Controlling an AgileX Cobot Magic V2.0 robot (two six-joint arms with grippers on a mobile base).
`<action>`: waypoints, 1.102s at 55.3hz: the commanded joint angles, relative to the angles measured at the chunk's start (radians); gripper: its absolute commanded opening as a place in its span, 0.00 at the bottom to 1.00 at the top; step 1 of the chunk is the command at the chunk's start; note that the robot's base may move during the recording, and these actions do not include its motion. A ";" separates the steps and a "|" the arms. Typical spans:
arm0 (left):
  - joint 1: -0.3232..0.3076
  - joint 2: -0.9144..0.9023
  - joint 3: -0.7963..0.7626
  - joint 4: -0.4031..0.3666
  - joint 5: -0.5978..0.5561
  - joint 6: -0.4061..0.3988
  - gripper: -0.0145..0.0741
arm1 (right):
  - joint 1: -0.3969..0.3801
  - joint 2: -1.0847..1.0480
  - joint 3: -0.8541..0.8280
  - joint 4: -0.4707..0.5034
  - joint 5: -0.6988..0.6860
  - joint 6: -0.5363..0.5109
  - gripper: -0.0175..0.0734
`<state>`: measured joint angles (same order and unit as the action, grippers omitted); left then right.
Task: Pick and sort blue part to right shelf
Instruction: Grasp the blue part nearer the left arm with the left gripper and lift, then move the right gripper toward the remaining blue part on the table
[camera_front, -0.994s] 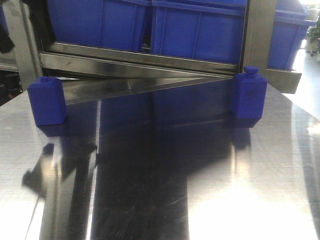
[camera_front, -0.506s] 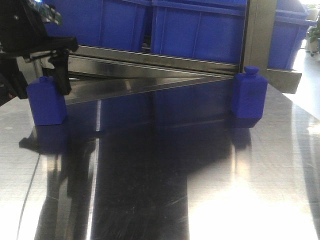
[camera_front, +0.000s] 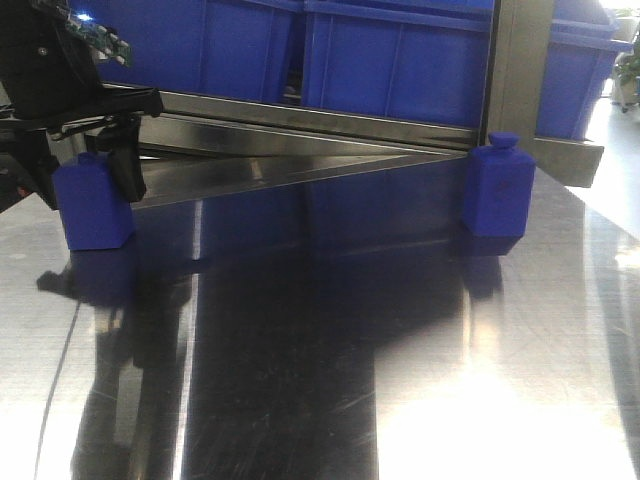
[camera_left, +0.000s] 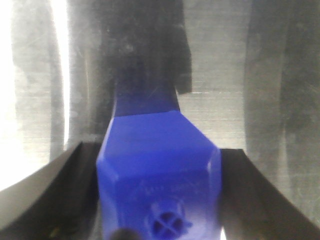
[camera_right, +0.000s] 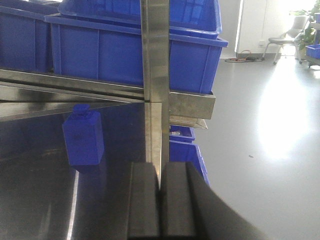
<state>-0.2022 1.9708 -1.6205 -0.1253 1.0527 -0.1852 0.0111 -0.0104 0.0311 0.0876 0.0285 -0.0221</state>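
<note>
Two blue parts stand upright on the steel table. The left blue part (camera_front: 92, 208) sits between the black fingers of my left gripper (camera_front: 88, 190), which has come down over it from above. In the left wrist view that part (camera_left: 160, 170) fills the gap, with one finger (camera_left: 55, 195) close on each side; the jaws look open and the part rests on the table. The right blue part (camera_front: 497, 190) stands alone by the shelf post (camera_front: 515, 70). My right gripper (camera_right: 160, 172) is shut and empty, to the right of that part (camera_right: 83, 137).
The steel shelf rack (camera_front: 320, 118) runs along the back of the table, carrying large blue bins (camera_front: 395, 60). Bare, shiny tabletop lies between the two parts. The table's right edge (camera_front: 600, 210) drops to open floor (camera_right: 260, 125).
My left gripper came into view from the upper left and lowered around the left blue part. Both parts stayed where they were.
</note>
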 joint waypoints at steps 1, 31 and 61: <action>-0.006 -0.048 -0.032 -0.015 -0.013 -0.011 0.52 | 0.001 -0.018 -0.009 -0.007 -0.090 0.000 0.24; -0.077 -0.235 -0.030 0.103 0.026 0.074 0.49 | 0.001 -0.018 -0.009 -0.007 -0.092 0.000 0.24; -0.095 -1.027 0.543 0.342 -0.424 0.078 0.48 | 0.001 -0.018 -0.023 -0.007 -0.089 0.000 0.24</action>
<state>-0.2904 1.0824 -1.1555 0.1831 0.7961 -0.1065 0.0111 -0.0104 0.0311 0.0876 0.0285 -0.0221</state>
